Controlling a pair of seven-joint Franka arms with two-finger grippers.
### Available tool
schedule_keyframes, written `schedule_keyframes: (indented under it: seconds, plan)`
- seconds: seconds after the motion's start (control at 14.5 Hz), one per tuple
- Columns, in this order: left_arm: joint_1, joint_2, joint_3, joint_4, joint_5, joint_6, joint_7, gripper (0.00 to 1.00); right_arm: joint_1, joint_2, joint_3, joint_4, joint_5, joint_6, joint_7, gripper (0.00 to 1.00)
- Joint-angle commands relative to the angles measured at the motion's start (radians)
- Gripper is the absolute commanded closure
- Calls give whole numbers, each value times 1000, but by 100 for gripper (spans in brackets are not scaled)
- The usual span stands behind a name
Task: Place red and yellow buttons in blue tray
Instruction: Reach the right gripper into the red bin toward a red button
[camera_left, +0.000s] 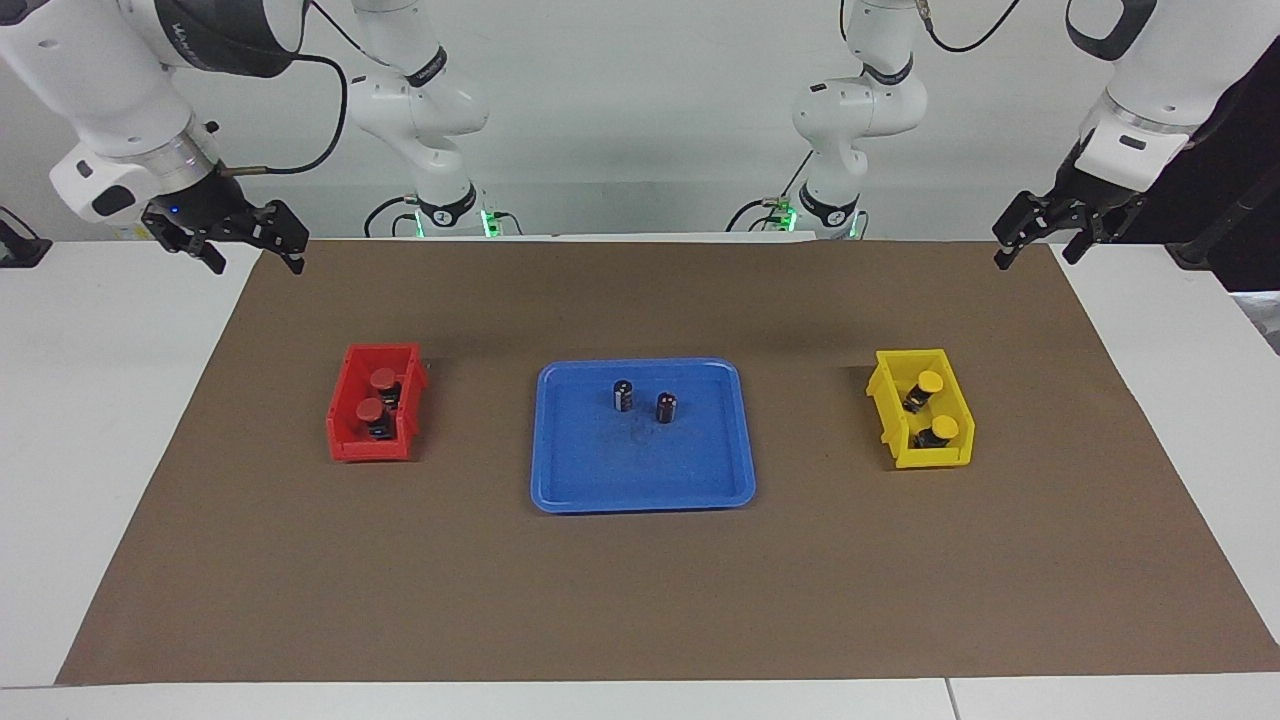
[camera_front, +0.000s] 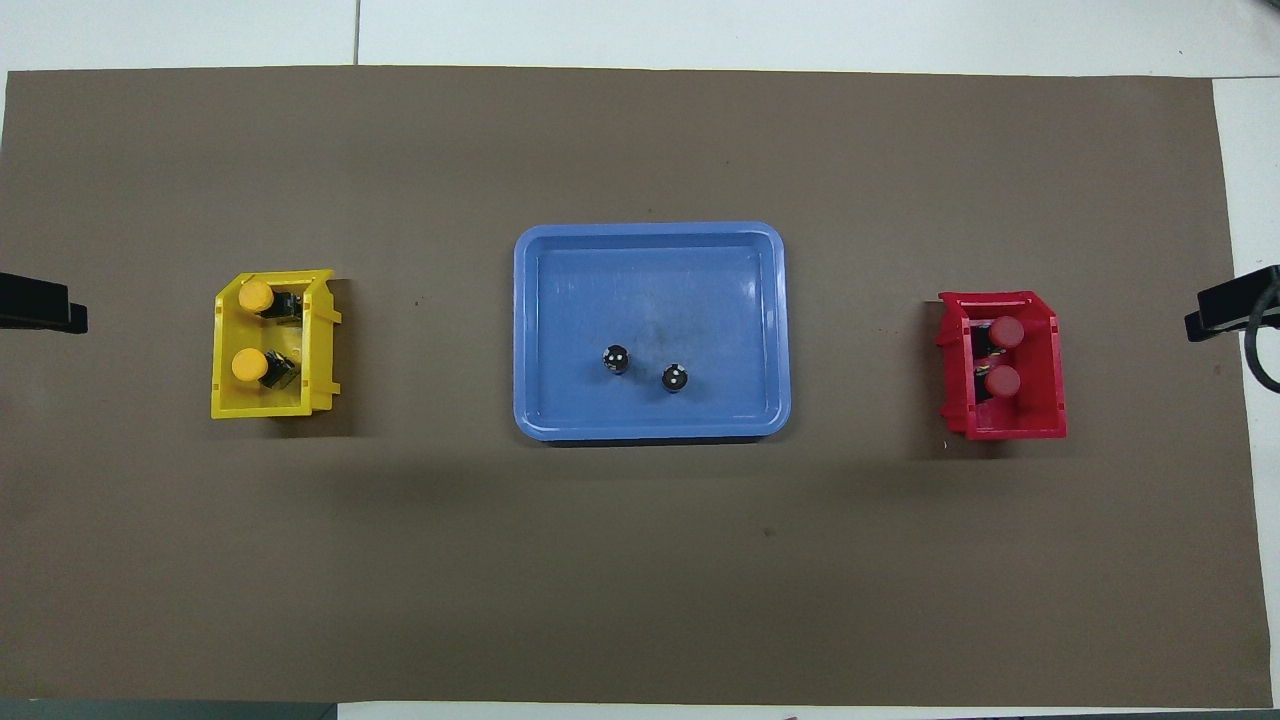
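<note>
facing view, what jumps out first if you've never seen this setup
The blue tray in the middle of the brown mat, holding two dark cylinders. A red bin with red buttons sits toward the right arm's end, a yellow bin with yellow buttons toward the left arm's.

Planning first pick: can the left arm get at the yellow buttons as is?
Probably yes. The yellow buttons lie uncovered in the open-topped yellow bin at the left arm's end, and the left claw hangs open with nothing between.

Glossy white rounded arms with black joint bands, black cables and black hands.
</note>
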Motion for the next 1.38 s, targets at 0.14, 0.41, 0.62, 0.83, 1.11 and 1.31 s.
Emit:
schedule_keyframes:
  seconds: [0.14,0.41,0.62,0.83,1.11,1.31]
  plan:
    - [13,2,-7,17,0,-25,11,0,6,-10,-2,-6,9,-7,19,0]
    - [12,2,-8,15,0,-25,9,0,7,-23,-1,-43,21,69,0,0]
    - [7,2,-8,17,0,-25,9,0,35,34,4,-77,35,163,8,0]
    - [12,2,-8,15,0,-25,8,0,47,138,6,-118,71,325,11,0]
    - [10,-16,-8,-15,1,-25,20,0,67,165,6,-289,75,561,17,0]
    - [3,-23,-8,-34,1,-12,8,0,73,180,4,-357,87,615,19,14]
